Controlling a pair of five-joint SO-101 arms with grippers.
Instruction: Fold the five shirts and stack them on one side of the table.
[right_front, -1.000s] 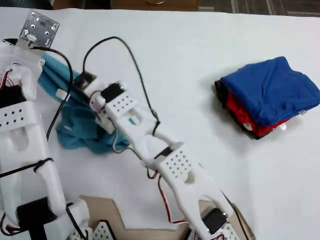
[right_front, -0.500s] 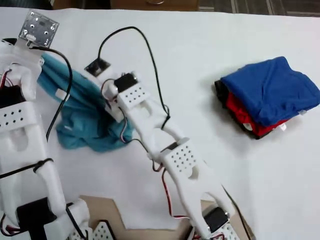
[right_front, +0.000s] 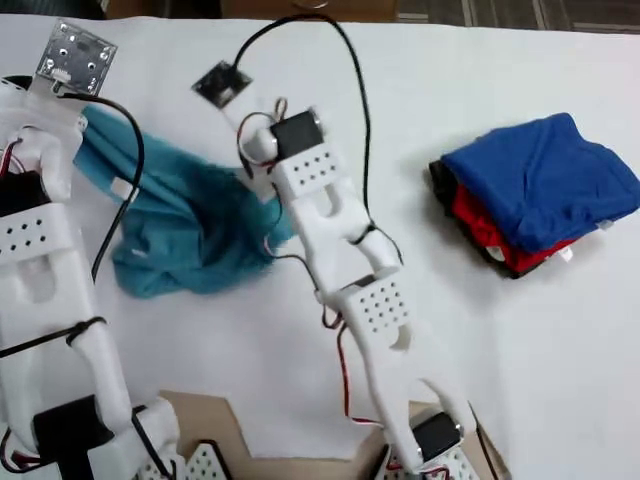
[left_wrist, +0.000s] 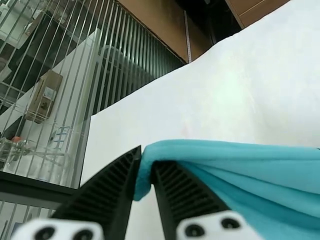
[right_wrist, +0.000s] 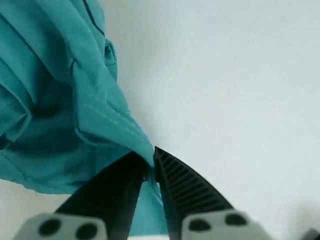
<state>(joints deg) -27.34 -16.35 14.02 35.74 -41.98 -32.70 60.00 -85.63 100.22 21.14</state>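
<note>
Pinching the teal shirt (left_wrist: 225, 160) with the left gripper (left_wrist: 146, 161), clamping ribbed black fingers (left_wrist: 172, 192) narrowly onto a soft, rolled edge, with smooth knit folds trailing away past the tips. Gripping the same shirt with the right gripper (right_wrist: 151, 157), closing serrated jaws almost together on a thin stitched hem, with crumpled cloth bunching beside the fingers. Lying rumpled and creased between the two grippers, sagging onto the white table (right_front: 450, 80). Resting well apart from both grippers, on the right arm's far side: a folded stack (right_front: 530, 195) with rounded, soft edges, showing a blue shirt (right_front: 545, 175) on top, a red shirt (right_front: 480, 228) beneath, and a dark layer lowest.
</note>
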